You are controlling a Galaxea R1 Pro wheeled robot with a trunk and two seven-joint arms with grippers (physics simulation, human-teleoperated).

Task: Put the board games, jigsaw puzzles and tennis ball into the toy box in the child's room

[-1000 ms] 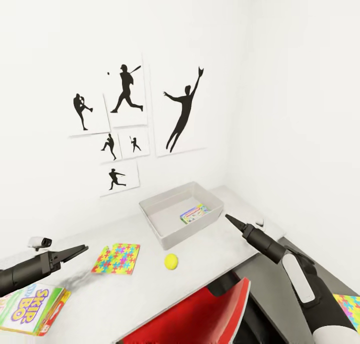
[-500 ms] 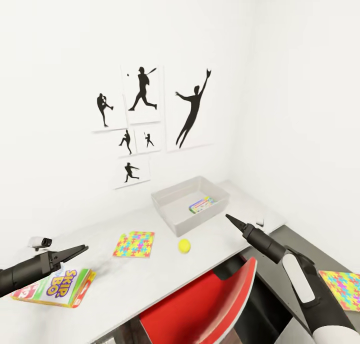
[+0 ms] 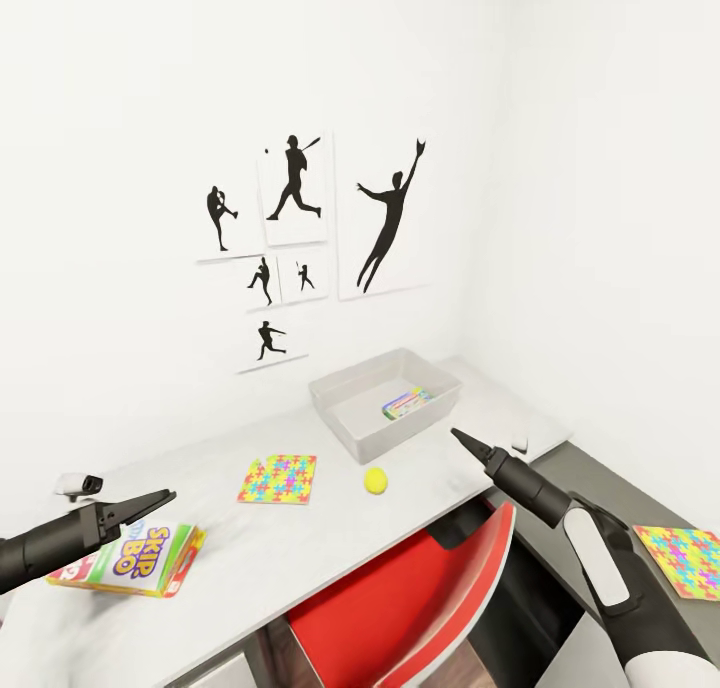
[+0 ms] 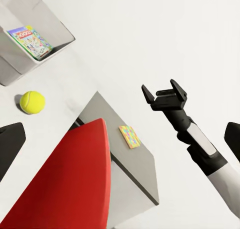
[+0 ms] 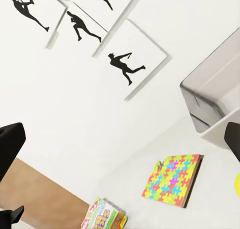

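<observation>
The grey toy box (image 3: 335, 420) stands at the back of the white table (image 3: 300, 548), with one board game (image 3: 406, 404) lying inside it. In front of it rests the yellow tennis ball (image 3: 376, 480). A colourful jigsaw puzzle (image 3: 279, 479) lies flat to the left of the ball. The Skip-Bo board game (image 3: 130, 560) sits near the table's left front, just under my open left gripper (image 3: 150, 501). My right gripper (image 3: 462, 438) hovers open, empty, right of the ball; it shows as the right gripper (image 4: 163, 93). A second puzzle (image 3: 684, 560) lies on a lower grey surface at right.
A red chair (image 3: 420, 608) is tucked against the table's front edge, below the ball. Baseball silhouette posters (image 3: 300, 228) hang on the white wall behind. A small white and black object (image 3: 78, 484) sits at the table's far left. The walls meet in a corner behind the box.
The camera has moved, so the table and posters sit further right in the picture and more of the Skip-Bo box shows. Both grippers keep their pose and stay open.
</observation>
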